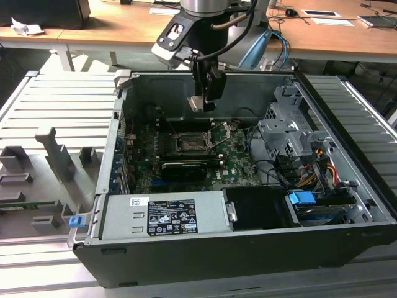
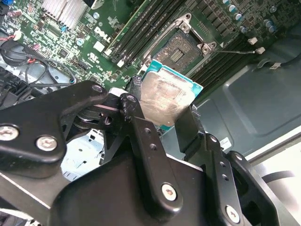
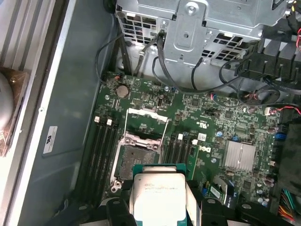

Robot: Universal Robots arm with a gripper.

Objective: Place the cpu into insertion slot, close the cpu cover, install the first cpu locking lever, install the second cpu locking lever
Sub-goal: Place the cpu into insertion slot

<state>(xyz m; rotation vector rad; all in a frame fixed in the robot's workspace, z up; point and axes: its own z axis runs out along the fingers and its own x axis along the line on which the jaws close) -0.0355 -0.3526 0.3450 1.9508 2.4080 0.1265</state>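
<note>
Black-and-white label (image 1: 170, 217) on power supply housing (image 1: 211, 208). White sticker (image 3: 50, 140) on case wall (image 3: 70, 94). Faint markings on cpu (image 3: 157, 197) face. Print on all three too small to read.

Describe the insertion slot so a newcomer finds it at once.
Look inside the open computer case, at the green motherboard on its floor. Near the board's middle sits the insertion slot, a square grey-brown socket with a bright metal rim, unlike the long ridged black card beside it.

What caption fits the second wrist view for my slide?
Gripper, jaws shut on the cpu, hovers above the motherboard near the empty insertion slot.
</note>
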